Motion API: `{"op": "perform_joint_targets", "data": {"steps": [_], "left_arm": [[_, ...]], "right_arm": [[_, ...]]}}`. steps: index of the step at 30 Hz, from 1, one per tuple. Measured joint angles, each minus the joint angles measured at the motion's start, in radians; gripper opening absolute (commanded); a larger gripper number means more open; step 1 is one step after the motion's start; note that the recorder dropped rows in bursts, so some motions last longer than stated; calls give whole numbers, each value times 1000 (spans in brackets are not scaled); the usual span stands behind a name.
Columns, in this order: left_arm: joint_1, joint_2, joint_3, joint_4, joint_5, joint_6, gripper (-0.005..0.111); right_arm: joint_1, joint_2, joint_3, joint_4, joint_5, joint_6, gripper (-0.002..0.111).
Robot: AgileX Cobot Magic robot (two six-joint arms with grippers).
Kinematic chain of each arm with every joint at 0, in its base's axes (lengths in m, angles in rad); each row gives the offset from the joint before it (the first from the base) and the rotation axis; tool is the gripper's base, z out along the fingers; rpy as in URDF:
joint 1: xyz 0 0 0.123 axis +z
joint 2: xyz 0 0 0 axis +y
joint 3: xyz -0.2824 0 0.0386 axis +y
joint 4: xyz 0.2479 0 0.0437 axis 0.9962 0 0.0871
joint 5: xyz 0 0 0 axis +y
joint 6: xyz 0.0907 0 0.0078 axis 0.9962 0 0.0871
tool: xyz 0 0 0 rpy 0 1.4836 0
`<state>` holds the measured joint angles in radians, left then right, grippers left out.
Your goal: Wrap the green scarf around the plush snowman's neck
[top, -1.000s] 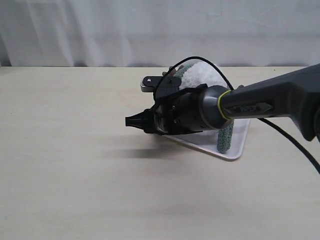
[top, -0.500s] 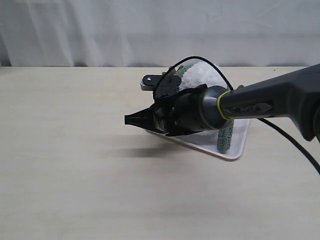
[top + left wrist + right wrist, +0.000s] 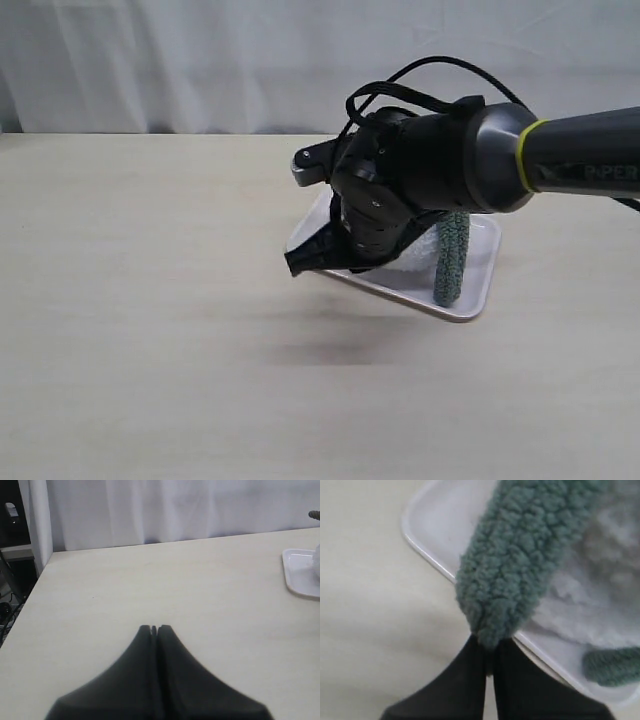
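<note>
White tray (image 3: 427, 527) holds your plush snowman (image 3: 605, 595); your right claw (image 3: 489, 652) pinches the green scarf (image 3: 520, 555) at the rim, left claw (image 3: 154, 630) closed, empty.

Nubbly, matt fleece on green scarf (image 3: 520, 555); soft white fluff on plush snowman (image 3: 600, 595); smooth, faintly glossy white plastic tray (image 3: 435, 525); matt pale wood-look table (image 3: 150, 300)

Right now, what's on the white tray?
The plush snowman with the green scarf lying across it, one end pinched in the right gripper. The arm hides its face and neck in the exterior view.
</note>
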<state>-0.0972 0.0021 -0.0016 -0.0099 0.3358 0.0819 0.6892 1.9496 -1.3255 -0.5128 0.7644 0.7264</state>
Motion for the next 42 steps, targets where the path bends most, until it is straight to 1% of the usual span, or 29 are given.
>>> {"op": "perform_joint_targets", "data": {"steps": [2, 4, 8, 11, 16, 21, 26, 29, 36, 37, 39, 42], "left_arm": [[0, 0, 0, 0, 0, 0, 0], [0, 0, 0, 0, 0, 0, 0], [0, 0, 0, 0, 0, 0, 0], [0, 0, 0, 0, 0, 0, 0], [0, 0, 0, 0, 0, 0, 0], [0, 0, 0, 0, 0, 0, 0], [0, 0, 0, 0, 0, 0, 0], [0, 0, 0, 0, 0, 0, 0], [0, 0, 0, 0, 0, 0, 0], [0, 0, 0, 0, 0, 0, 0], [0, 0, 0, 0, 0, 0, 0], [0, 0, 0, 0, 0, 0, 0]], "right_arm": [[0, 0, 0, 11, 103, -50, 4], [0, 0, 0, 27, 149, -87, 4], [2, -1, 2, 69, 176, -158, 4], [22, -1, 13, 71, 224, -203, 4], [22, -1, 13, 44, 242, -209, 4], [22, 26, 13, 2, 317, -214, 4], [22, 78, 13, -12, 309, -218, 5], [22, 78, 1, -19, 328, -232, 14], [35, 20, -47, 60, 351, -323, 51], [37, 5, -52, 78, 357, -335, 54], [47, -32, -61, 113, 368, -352, 56], [62, -95, -65, 163, 380, -368, 56]]}}
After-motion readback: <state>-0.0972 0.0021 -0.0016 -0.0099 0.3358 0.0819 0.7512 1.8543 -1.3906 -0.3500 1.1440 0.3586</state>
